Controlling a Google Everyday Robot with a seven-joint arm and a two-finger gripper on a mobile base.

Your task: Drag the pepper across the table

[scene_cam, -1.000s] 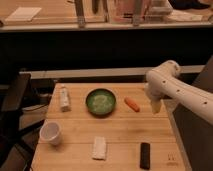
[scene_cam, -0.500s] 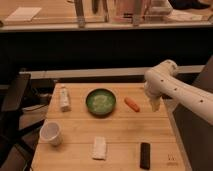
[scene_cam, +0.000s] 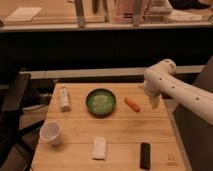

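1. Camera view, general: a light wooden bench (scene_cam: 125,131) with plank grain filled the lower middle of the view. A dark chair (scene_cam: 15,100) stood at its left side.
2. Task item: the pepper (scene_cam: 132,104), small and orange-red, lay flat on the bench in the far right part. It was set on a slant, with its far end pointing toward the bowl and its near end toward the right edge. Nothing touched it.
3. Hand: the hand (scene_cam: 153,103) hung from the end of a white arm (scene_cam: 180,92) that came in from the right edge of the view. It pointed down over the bench, just to the right of the pepper, with a narrow strip of bare wood between them. Its fingers stood apart and held nothing. The fingertips were well above the bench surface.
4. Other items, far row: a green bowl (scene_cam: 101,102) with pale contents sat upright just left of the pepper, apart from it. A white bottle (scene_cam: 64,98) stood upright near the left edge, well apart from the bowl.
5. Other items, near row: a white cup (scene_cam: 51,133) stood upright at the near left. A white packet (scene_cam: 100,148) lay flat near the front edge, in front of the bowl. A black bar (scene_cam: 145,155) lay flat to the right of the packet, apart from it and well in front of the pepper.
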